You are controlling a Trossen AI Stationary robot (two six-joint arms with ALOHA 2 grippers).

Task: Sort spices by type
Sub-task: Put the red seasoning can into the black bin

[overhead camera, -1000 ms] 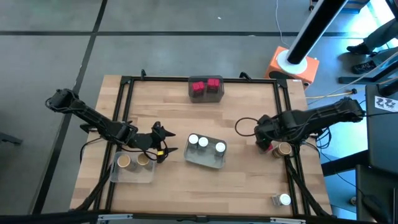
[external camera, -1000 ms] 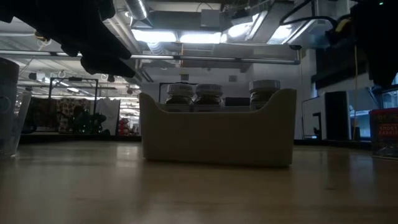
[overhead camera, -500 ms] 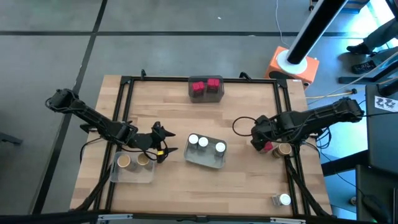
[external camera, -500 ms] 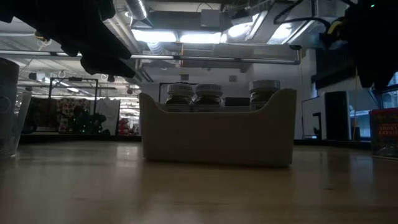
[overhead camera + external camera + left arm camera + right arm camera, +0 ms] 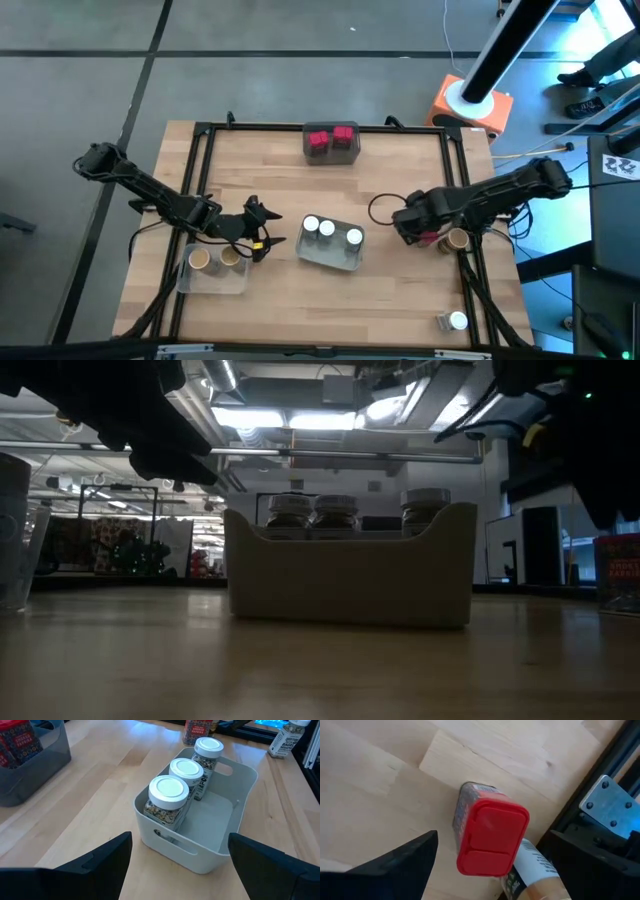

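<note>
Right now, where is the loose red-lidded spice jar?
In the high view the red-lidded jar stands near the table's right edge, under the right gripper, touching a tan-topped jar.

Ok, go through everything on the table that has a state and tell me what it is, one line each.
Left end effector: open, empty, hovering beside the clear tray.
Right end effector: open, over the red jar, not gripping.
Red jar: upright, lid shut, on the table.
Grey tray: three white-topped jars, upright.
Clear tray: two tan-topped jars.
Dark tray: two red jars.
</note>
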